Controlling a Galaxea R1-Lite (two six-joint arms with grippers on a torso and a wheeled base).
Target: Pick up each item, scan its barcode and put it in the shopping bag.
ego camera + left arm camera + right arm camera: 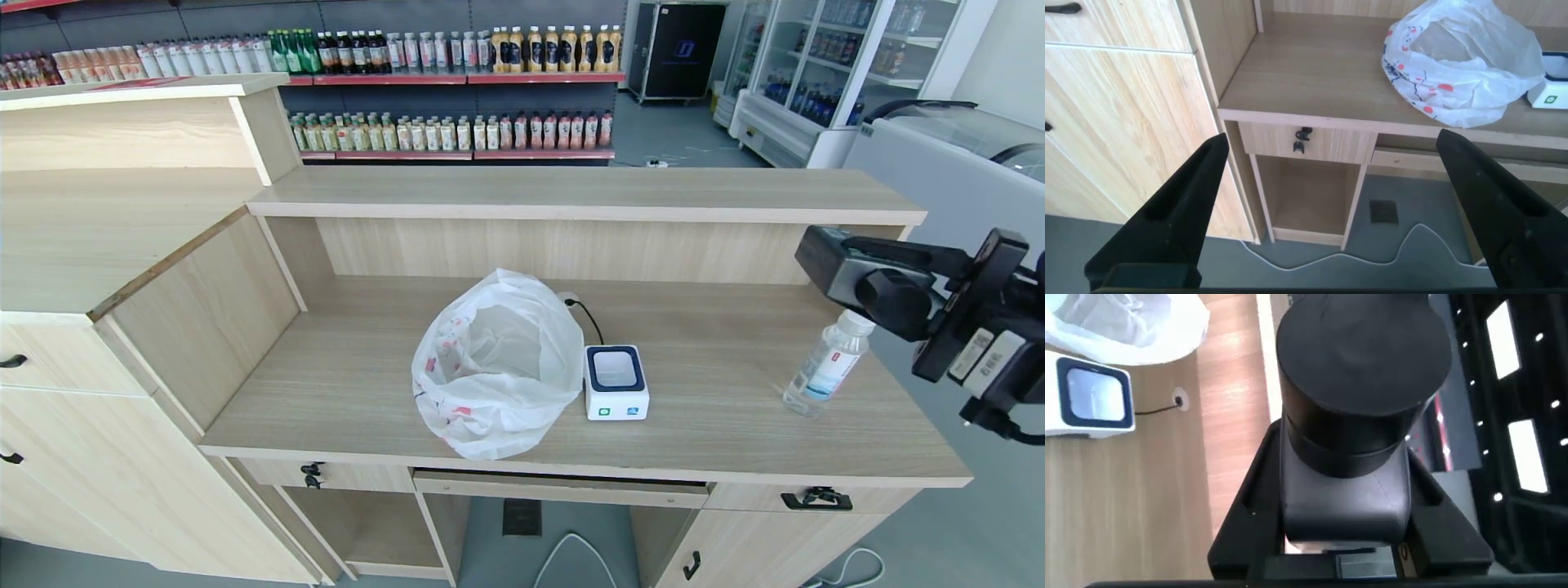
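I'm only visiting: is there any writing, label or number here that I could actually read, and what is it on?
No text is legible.
Water bottle: label print, too small to read.
Shopping bag: red marks, blurred.
Scanner: green and blue squares on the front, no readable words.
Shelf bottles: labels too small.
Black case: blue emblem, unreadable.

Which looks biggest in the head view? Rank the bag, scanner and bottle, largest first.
1. Bag, by far the largest.
2. Scanner and bottle: too close to rank; the bottle is longer, the scanner broader.
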